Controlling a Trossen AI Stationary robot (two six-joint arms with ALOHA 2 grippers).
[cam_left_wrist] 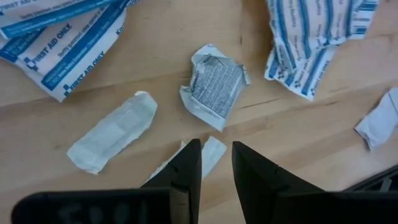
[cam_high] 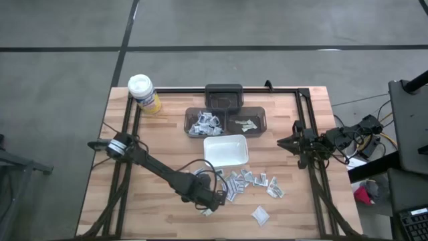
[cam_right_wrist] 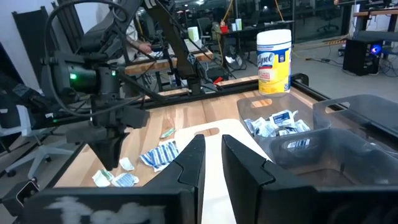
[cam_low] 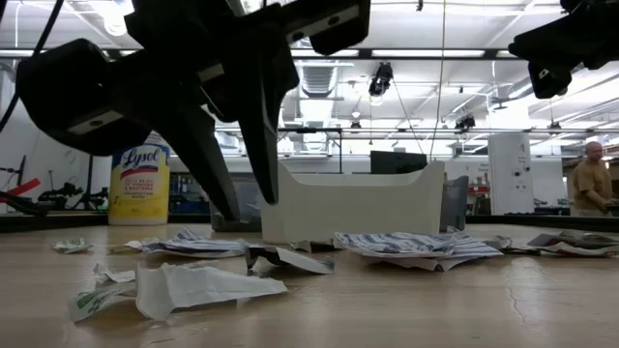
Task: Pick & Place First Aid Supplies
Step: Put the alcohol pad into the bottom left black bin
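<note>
The first aid supplies, small flat white and blue-printed packets (cam_high: 251, 179), lie scattered on the wooden table in front of the white tray (cam_high: 226, 150); more fill two dark bins (cam_high: 204, 122). My left gripper (cam_high: 210, 203) hangs low over the near left part of the scatter, pointing steeply down, open by a narrow gap (cam_left_wrist: 216, 155) with nothing between the fingers. Just below its tips lies a small white packet (cam_left_wrist: 210, 151); a crumpled printed packet (cam_left_wrist: 214, 87) and a pale strip packet (cam_left_wrist: 112, 132) lie beyond. My right gripper (cam_right_wrist: 212, 155) waits nearly closed at the table's right edge (cam_high: 287, 142).
A yellow canister with a white lid (cam_high: 144, 92) stands at the far left corner. A dark box (cam_high: 223, 95) sits behind the bins. One packet (cam_high: 261, 214) lies alone near the front edge. In the low view a person (cam_low: 590, 184) stands in the room behind.
</note>
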